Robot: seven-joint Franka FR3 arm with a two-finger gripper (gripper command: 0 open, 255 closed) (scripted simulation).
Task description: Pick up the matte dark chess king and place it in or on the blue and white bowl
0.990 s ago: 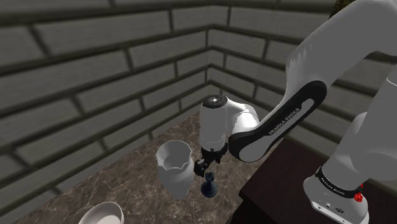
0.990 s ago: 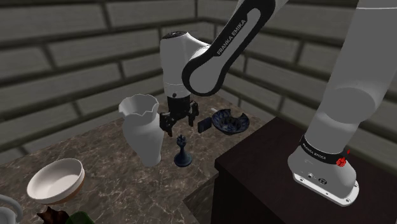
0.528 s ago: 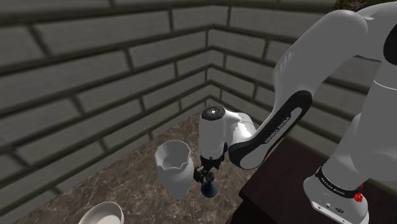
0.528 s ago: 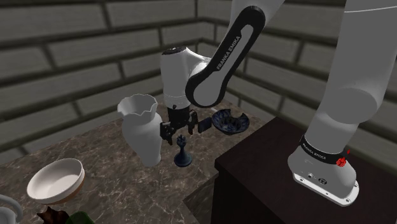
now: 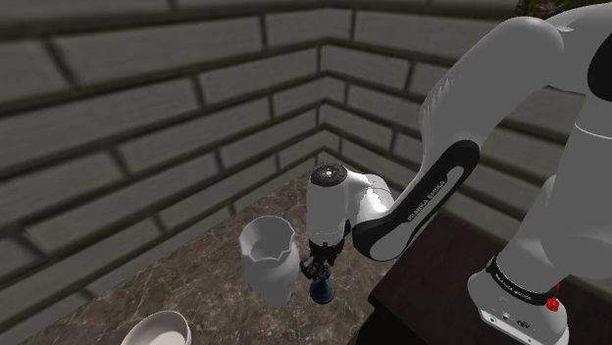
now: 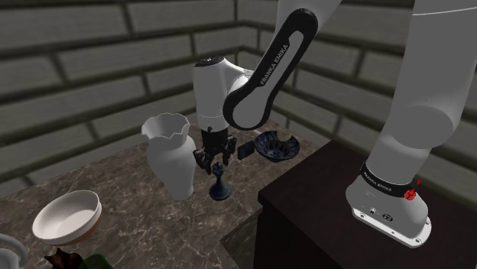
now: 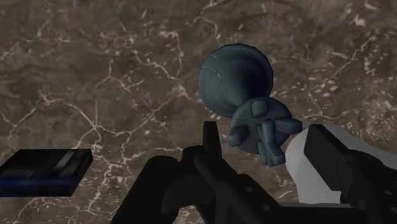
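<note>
Dark blue-grey king (image 7: 245, 95) — white-veined brown counter (image 7: 95, 95)

One brand can be read — FRANKA EMIKA, in white capitals along the dark panel (image 6: 277, 57) of the arm (image 6: 218, 88), in the shoulder and second exterior views alike; the black band (image 6: 384, 186) at the arm's foot carries lettering too small to read.

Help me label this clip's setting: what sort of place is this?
Likely a house corner: grey block walls meet behind a marble counter holding a white vase and dark chess king.
</note>
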